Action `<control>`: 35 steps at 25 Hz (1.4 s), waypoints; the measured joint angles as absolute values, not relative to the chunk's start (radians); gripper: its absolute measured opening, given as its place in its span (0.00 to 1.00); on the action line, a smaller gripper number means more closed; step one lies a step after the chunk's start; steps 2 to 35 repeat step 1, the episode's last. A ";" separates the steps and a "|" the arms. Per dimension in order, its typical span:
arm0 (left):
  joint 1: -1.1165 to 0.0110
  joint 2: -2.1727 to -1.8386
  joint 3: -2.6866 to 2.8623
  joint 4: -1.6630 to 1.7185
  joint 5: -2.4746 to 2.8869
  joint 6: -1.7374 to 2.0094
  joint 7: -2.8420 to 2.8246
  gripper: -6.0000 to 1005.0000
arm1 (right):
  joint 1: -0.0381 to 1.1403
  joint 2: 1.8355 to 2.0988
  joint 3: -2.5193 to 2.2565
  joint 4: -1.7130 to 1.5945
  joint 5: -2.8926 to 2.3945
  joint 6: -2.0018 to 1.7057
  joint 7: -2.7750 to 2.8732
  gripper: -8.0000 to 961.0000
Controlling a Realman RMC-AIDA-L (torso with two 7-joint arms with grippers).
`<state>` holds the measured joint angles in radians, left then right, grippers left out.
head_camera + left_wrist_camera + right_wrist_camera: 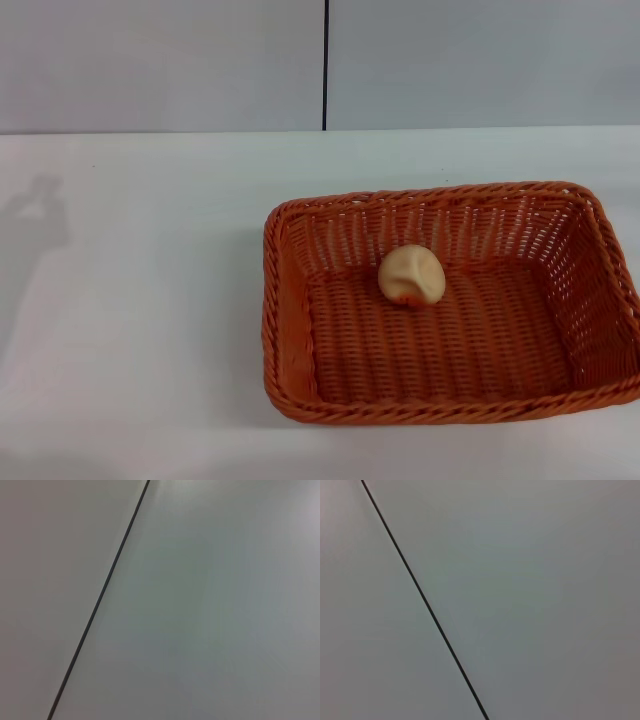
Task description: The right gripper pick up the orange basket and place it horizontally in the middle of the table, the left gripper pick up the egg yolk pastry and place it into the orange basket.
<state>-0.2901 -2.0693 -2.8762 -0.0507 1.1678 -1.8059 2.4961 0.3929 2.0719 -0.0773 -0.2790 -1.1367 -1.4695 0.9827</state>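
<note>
The orange basket [450,395] lies lengthwise across the white table [130,300], right of centre in the head view. The egg yolk pastry [411,275] rests on the basket's woven floor, near its back wall. Neither the left gripper nor the right gripper shows in any view. Both wrist views hold only a plain grey wall crossed by a dark seam [100,597] [425,600].
A grey wall [160,60] with a vertical dark seam [325,65] stands behind the table's far edge. A faint arm shadow [40,215] falls on the table at the left. The basket's right end reaches the head view's edge.
</note>
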 joint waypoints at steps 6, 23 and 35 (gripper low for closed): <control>-0.290 -2.069 -2.876 -0.051 1.168 -1.806 2.496 0.01 | 0.393 2.072 -0.077 -0.279 -1.137 -1.470 0.983 0.52; -0.290 -2.069 -2.876 -0.051 1.168 -1.806 2.496 0.01 | 0.393 2.072 -0.077 -0.279 -1.137 -1.470 0.983 0.52; -0.290 -2.069 -2.876 -0.051 1.168 -1.806 2.496 0.01 | 0.393 2.072 -0.077 -0.279 -1.137 -1.470 0.983 0.52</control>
